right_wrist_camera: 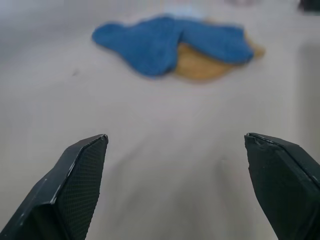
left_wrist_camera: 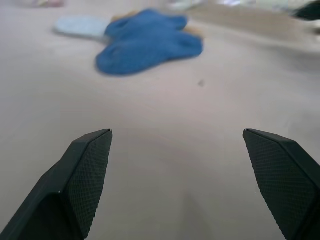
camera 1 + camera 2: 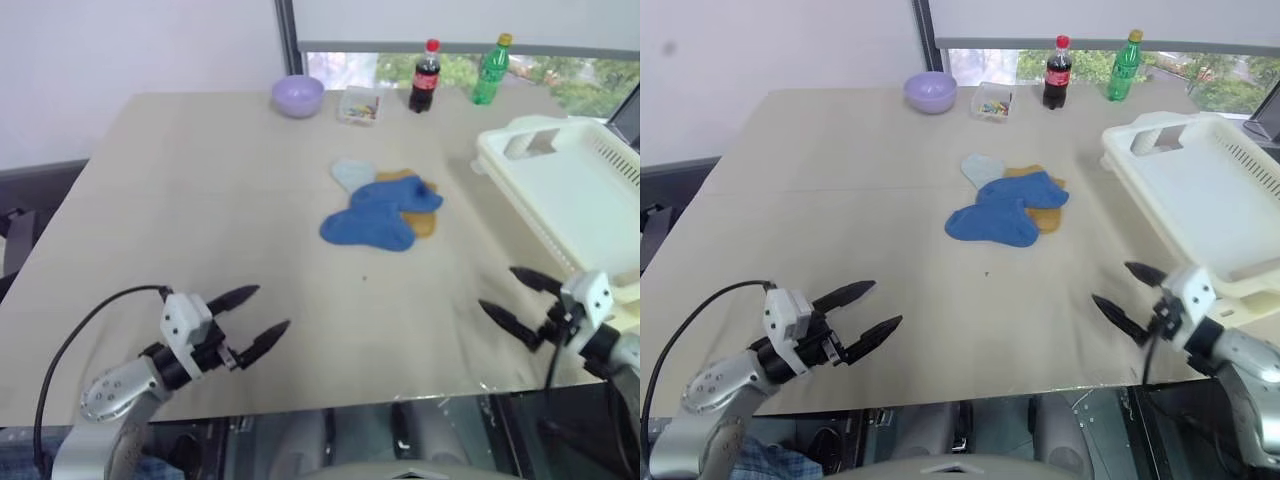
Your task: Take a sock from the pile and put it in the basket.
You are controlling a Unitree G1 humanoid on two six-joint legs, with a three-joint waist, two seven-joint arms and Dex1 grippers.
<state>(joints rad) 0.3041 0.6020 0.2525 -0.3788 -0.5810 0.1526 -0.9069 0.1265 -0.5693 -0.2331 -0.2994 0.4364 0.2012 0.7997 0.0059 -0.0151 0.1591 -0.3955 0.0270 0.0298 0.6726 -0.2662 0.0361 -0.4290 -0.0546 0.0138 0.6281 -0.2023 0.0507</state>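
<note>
Reaching stage: my left gripper (image 3: 252,317) and right gripper (image 3: 511,297) both spread wide and empty near the table's front edge, pile (image 3: 384,207) mid-table well ahead, basket (image 3: 575,190) on my right; next, descend onto one sock.

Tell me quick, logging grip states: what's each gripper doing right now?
Left gripper: open, holding nothing.
Right gripper: open, holding nothing.
</note>
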